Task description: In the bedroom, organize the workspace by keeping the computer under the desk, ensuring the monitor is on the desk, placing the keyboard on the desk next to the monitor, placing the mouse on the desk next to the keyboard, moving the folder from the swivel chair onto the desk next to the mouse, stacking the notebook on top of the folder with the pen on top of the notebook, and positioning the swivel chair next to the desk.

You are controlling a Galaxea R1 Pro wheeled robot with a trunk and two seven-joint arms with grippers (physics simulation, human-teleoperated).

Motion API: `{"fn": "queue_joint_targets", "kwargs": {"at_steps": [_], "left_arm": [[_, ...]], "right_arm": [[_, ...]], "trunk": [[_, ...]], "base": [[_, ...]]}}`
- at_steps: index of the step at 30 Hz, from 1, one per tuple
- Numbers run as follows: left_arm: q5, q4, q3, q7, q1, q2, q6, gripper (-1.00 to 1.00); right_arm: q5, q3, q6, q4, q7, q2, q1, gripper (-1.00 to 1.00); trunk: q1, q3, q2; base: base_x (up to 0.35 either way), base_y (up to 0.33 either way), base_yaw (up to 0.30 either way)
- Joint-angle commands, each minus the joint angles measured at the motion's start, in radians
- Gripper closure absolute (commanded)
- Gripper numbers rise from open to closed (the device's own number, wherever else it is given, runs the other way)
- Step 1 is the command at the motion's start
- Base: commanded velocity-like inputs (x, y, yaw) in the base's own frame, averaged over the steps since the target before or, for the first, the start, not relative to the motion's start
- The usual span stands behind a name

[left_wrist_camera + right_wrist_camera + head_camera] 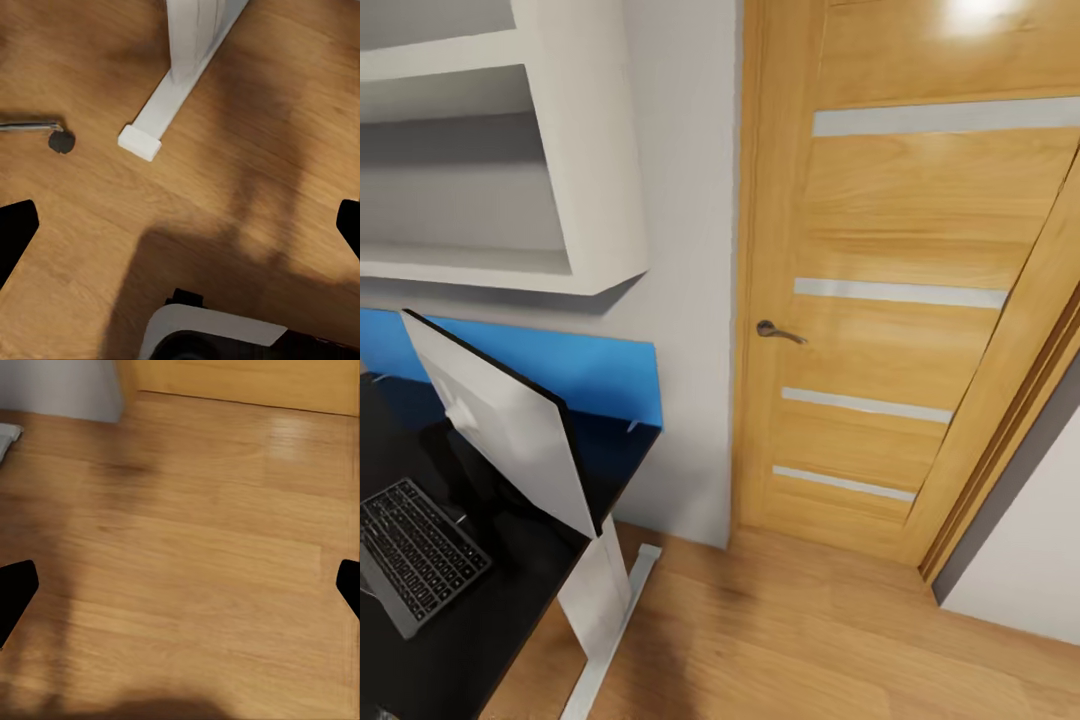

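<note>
Counted: one monitor (510,420), one keyboard (415,552), one black desk (480,620), one blue wall panel (590,375), one white wall shelf unit (510,150), one wooden door (900,300) with four pale horizontal strips and one handle (775,331).

The black desk (470,640) carries the monitor (500,420) and the keyboard (415,555).
</note>
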Motion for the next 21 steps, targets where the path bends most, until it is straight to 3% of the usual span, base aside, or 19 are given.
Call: {"fn": "queue_joint_targets", "kwargs": {"at_steps": [1,4,10,16,21], "left_arm": [[-0.004,0.015,0.002,0.001,-0.001,0.006,-0.004,-1.0],[-0.001,0.071,0.002,-0.001,-0.001,0.024,-0.009,-1.0],[0.018,0.117,0.004,-0.002,0.0,0.035,-0.048,-1.0],[0.033,0.128,0.004,-0.002,0.001,0.041,-0.09,-1.0],[0.036,0.13,0.004,-0.003,0.002,0.04,-0.152,-1.0]], "right_arm": [[0.0,0.0,-0.003,0.002,-0.006,-0.002,0.0,-1.0],[0.0,0.0,-0.003,0.028,-0.016,-0.013,0.0,-1.0],[0.001,0.001,-0.013,0.112,-0.021,-0.044,0.0,-1.0],[-0.001,0.001,-0.133,0.157,-0.024,-0.069,0.002,-1.0],[-0.001,0.001,-0.323,0.197,-0.035,-0.077,0.006,-1.0]], "trunk": [[0.0,-0.002,-0.001],[0.0,-0.004,-0.001],[0.0,-0.006,-0.001],[0.0,-0.007,-0.001],[0.0,-0.007,-0.001]], "base": [[0.0,0.0,0.253],[0.0,0.0,0.251],[0.0,0.0,0.262],[0.0,0.0,0.273],[0.0,0.0,0.277]]}}
